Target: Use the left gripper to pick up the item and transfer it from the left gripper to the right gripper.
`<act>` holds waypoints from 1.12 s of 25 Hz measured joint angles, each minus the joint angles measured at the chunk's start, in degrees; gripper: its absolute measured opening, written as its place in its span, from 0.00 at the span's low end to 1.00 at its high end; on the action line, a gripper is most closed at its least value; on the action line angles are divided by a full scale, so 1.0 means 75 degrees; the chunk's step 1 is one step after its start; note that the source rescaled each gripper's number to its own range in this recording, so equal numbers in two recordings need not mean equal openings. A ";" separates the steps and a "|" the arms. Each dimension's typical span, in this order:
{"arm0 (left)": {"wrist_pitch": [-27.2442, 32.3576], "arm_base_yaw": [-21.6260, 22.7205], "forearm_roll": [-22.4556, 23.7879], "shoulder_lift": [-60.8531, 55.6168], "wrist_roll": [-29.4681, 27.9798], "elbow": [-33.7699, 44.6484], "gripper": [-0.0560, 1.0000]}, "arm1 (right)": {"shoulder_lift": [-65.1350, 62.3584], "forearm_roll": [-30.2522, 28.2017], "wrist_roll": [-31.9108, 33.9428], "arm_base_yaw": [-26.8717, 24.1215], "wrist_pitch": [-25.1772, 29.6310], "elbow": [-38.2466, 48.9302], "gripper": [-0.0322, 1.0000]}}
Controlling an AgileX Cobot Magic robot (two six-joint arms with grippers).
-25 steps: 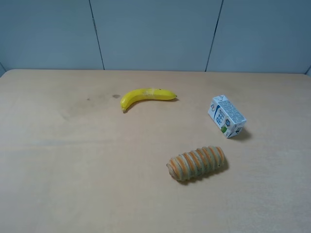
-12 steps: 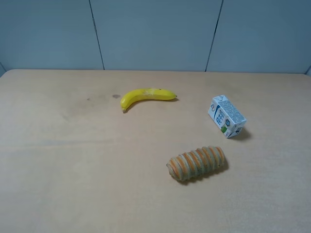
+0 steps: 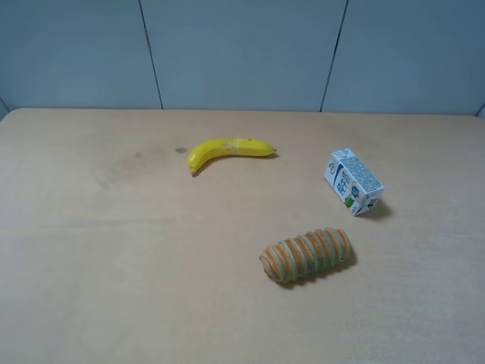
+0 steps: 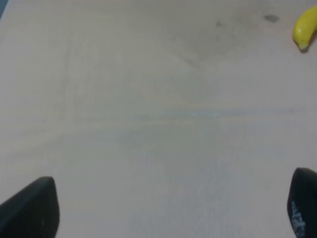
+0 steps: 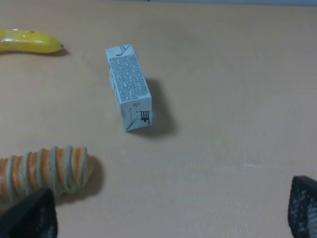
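The item (image 3: 307,255), a ribbed roll of tan and orange rings, lies on the table right of the middle in the exterior high view. It also shows in the right wrist view (image 5: 44,170), close to one fingertip (image 5: 29,218). Neither gripper shows in the exterior high view. My left gripper (image 4: 166,210) is open and empty over bare table, with only its two black fingertips in view, far apart. My right gripper (image 5: 166,213) is open and empty, its fingertips wide apart, near the item and the carton.
A yellow banana (image 3: 227,150) lies behind the middle of the tan table (image 3: 114,265); its tip shows in the left wrist view (image 4: 306,27). A white-blue carton (image 3: 353,182) lies at the right, behind the item, and shows in the right wrist view (image 5: 129,88).
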 joint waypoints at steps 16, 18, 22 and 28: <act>0.0000 0.0000 0.0000 0.0000 0.0000 0.0000 0.90 | -0.0269 0.0014 0.0000 -0.1245 -0.0015 0.0014 1.00; 0.0000 0.0000 0.0000 0.0000 0.0000 0.0000 0.90 | -0.0269 0.0022 0.0000 -0.1245 -0.0015 0.0023 1.00; 0.0000 0.0000 0.0000 0.0000 0.0000 0.0000 0.90 | -0.0275 0.0027 0.0000 -0.1245 -0.0015 0.0023 1.00; 0.0000 0.0000 0.0000 0.0000 0.0000 0.0000 0.90 | -0.0275 0.0027 0.0000 -0.1245 -0.0015 0.0023 1.00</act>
